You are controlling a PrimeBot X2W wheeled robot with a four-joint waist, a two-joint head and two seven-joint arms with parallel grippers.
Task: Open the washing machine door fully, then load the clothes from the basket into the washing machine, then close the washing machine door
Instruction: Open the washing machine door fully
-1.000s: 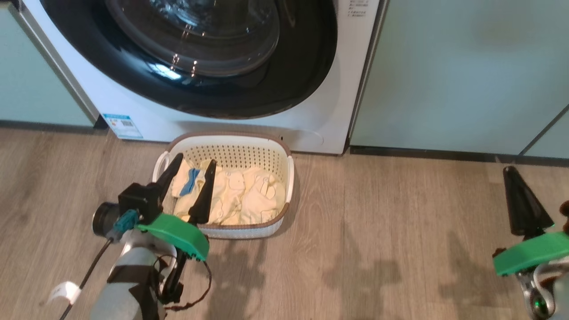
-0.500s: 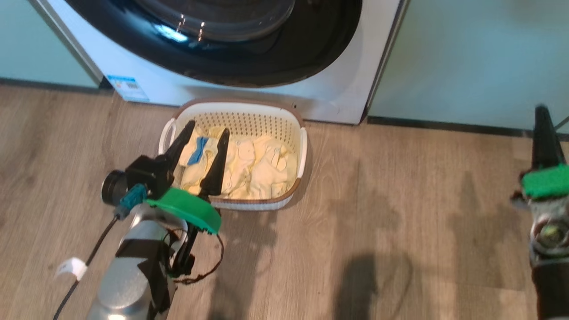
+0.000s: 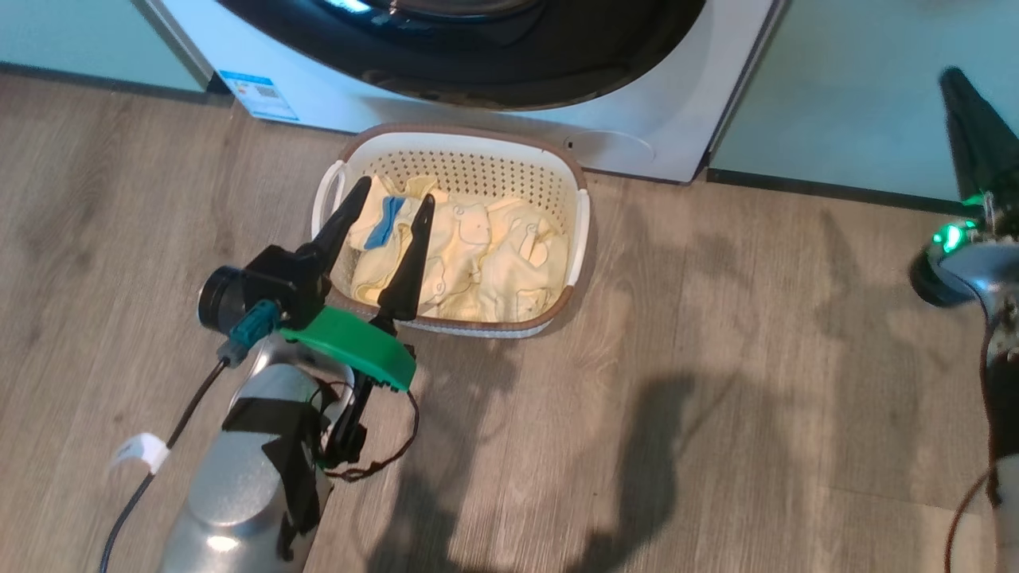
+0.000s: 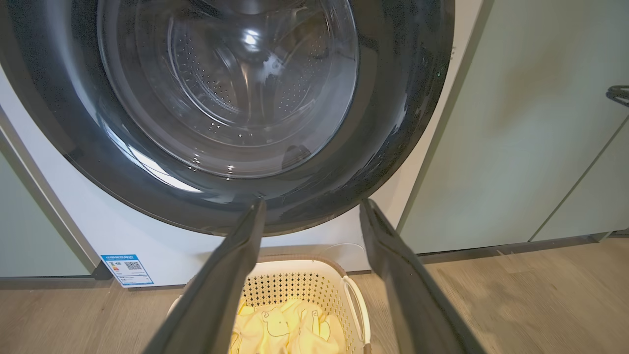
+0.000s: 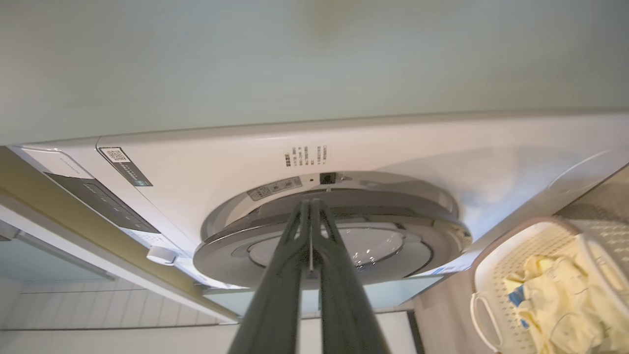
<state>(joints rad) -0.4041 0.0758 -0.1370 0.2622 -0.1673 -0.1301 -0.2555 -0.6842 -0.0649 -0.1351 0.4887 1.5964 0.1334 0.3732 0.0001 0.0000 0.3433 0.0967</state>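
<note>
The robot's left gripper (image 3: 398, 189) hangs with its two dark fingers spread as wide as they go, nothing between them, over the near left corner of the basket (image 3: 478, 134). In the left wrist view the fingers point toward the lower black rim of the washing machine door (image 4: 408, 108), and the basket's far end lies below and between them; neither finger touches cloth or plastic there.

The clothes (image 3: 493, 255), pale yellow with one blue patch, lie heaped inside the basket, which stands on the wooden floor (image 3: 716, 358) just in front of the washing machine (image 3: 661, 119), below the door.

The right gripper (image 3: 953, 77) is raised at the right edge of the head view, in front of a pale green cabinet (image 3: 836, 79), its fingers pressed together and holding nothing. Seen from the right wrist, the closed tips point at the edge of the round door. They do not touch that edge. A blue sticker (image 3: 259, 94) marks the machine's lower left corner.
</note>
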